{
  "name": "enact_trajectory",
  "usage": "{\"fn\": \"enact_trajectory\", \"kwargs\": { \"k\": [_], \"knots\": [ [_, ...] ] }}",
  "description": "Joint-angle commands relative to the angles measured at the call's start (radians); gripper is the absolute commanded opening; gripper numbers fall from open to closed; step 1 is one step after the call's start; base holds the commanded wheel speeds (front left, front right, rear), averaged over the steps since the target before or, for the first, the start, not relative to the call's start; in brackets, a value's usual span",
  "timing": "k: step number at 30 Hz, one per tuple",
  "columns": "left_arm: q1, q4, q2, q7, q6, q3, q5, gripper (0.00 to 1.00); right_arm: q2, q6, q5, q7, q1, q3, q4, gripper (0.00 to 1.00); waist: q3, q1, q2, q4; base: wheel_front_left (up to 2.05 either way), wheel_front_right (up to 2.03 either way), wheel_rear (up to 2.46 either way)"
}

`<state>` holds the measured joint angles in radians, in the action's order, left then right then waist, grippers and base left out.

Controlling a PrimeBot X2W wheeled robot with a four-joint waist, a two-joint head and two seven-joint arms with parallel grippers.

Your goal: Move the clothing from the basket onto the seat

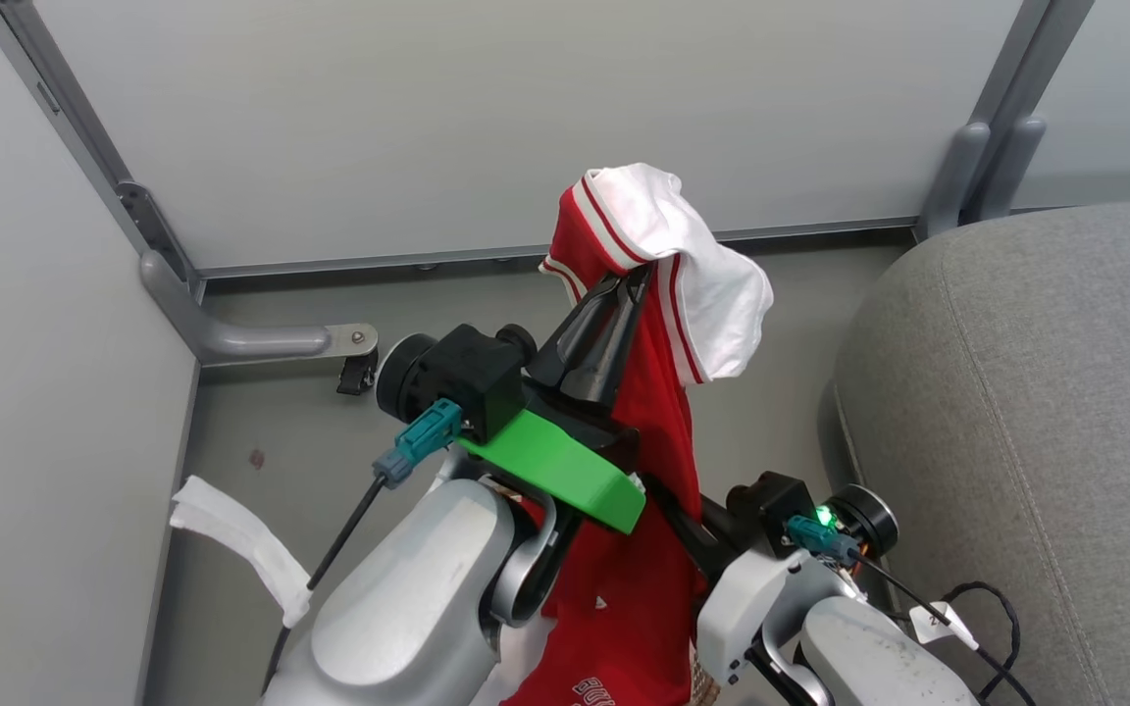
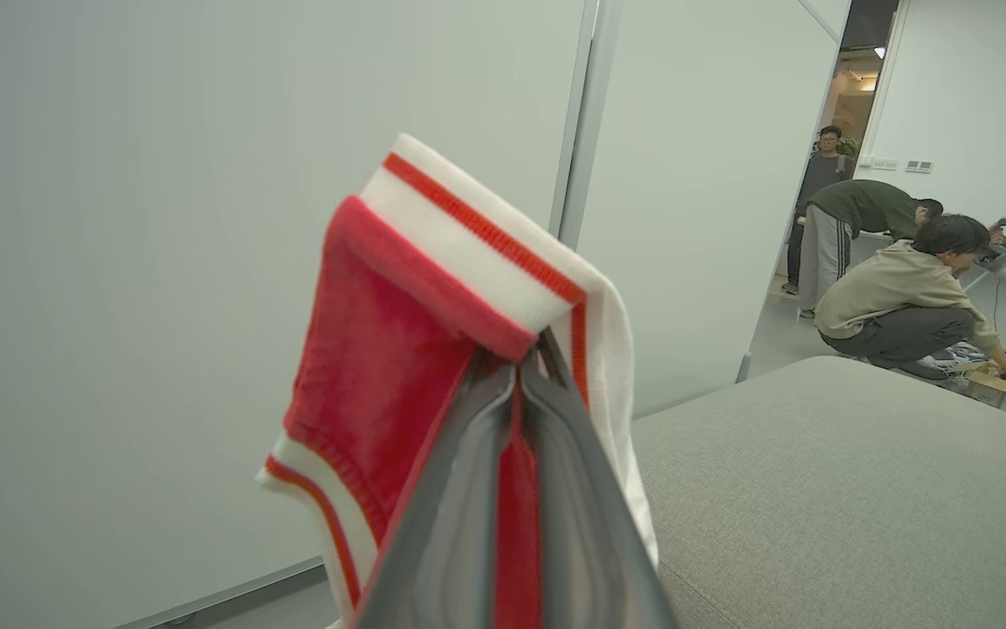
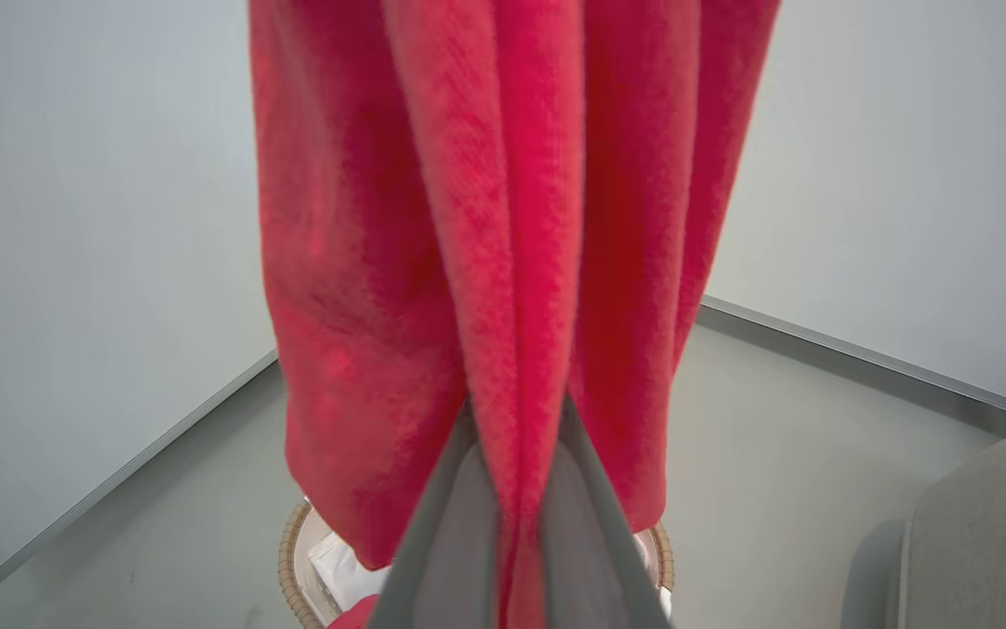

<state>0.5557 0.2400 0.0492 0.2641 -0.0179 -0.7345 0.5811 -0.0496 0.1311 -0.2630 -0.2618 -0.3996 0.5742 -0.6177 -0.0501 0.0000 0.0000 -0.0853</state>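
A red garment with white panels and stripes (image 1: 663,255) hangs in the air. My left gripper (image 1: 624,284) is shut on it near the striped hem (image 2: 468,253), its fingertips (image 2: 547,358) pinching the cloth. The red fabric (image 1: 643,549) drapes down between my arms, and white lettering (image 1: 592,691) shows at the bottom. Lower down, my right gripper (image 3: 516,406) is shut on a fold of the same red cloth (image 3: 503,218). Below it lies the basket, whose brown woven rim (image 3: 289,559) and white liner (image 3: 333,568) peek out. To the right is the grey seat (image 1: 1036,422).
Pale partition walls (image 1: 487,118) close off the corner, with a metal foot and a caster (image 1: 359,373) on the grey floor. A white strip (image 1: 241,549) lies at the lower left and a black cable (image 1: 987,608) by the seat. Three people (image 2: 896,288) are beyond the doorway.
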Motion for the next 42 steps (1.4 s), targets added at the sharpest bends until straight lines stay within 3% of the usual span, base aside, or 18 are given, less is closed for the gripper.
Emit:
{"fn": "enact_trajectory", "kwargs": {
  "k": [1, 4, 5, 6, 13, 28, 36, 42],
  "knots": [
    [-0.013, 0.004, 0.003, 0.001, -0.003, 0.007, -0.006, 0.00, -0.004, -0.001, 0.002, -0.005, 0.013, -0.004, 0.010, 0.00, 0.004, 0.0000, 0.0000, 0.005, 0.00, 0.00, 0.00],
    [-0.018, 0.002, 0.003, 0.001, 0.001, 0.017, -0.013, 0.00, -0.004, -0.001, 0.002, -0.005, 0.020, -0.014, 0.033, 0.00, 0.008, 0.0000, 0.0000, 0.014, 0.00, 0.00, 0.00],
    [-0.022, 0.005, 0.003, 0.001, 0.004, 0.021, -0.018, 0.38, -0.003, -0.001, 0.003, -0.005, 0.022, -0.016, 0.044, 0.00, 0.009, 0.0000, 0.0000, 0.017, 0.00, 0.00, 0.00],
    [-0.030, 0.016, 0.003, 0.000, 0.009, 0.025, -0.022, 1.00, -0.004, -0.001, 0.004, -0.005, 0.026, -0.017, 0.056, 0.00, 0.010, 0.0000, 0.0000, 0.024, 0.00, 0.00, 0.00],
    [-0.076, 0.104, 0.003, 0.000, 0.005, 0.114, -0.100, 1.00, -0.004, -0.001, 0.005, -0.005, 0.065, -0.037, 0.144, 0.00, 0.003, 0.0000, 0.0000, 0.106, 0.00, 0.00, 0.00],
    [-0.201, 0.181, 0.003, 0.000, -0.080, 0.316, -0.261, 1.00, -0.003, -0.001, 0.021, -0.005, 0.141, -0.164, 0.347, 0.00, -0.067, 0.0000, 0.0000, 0.425, 0.00, 0.00, 0.00],
    [-0.246, 0.201, 0.004, 0.000, -0.104, 0.340, -0.289, 1.00, -0.003, -0.001, 0.011, -0.005, 0.165, -0.199, 0.413, 0.00, -0.089, 0.0000, 0.0000, 0.588, 0.00, 0.00, 0.00],
    [-0.220, 0.217, 0.004, 0.000, -0.112, 0.270, -0.273, 1.00, -0.001, -0.001, 0.039, -0.005, 0.181, -0.274, 0.468, 0.00, -0.114, 0.0000, 0.0000, 0.622, 0.00, 0.00, 0.00]
  ]
}}
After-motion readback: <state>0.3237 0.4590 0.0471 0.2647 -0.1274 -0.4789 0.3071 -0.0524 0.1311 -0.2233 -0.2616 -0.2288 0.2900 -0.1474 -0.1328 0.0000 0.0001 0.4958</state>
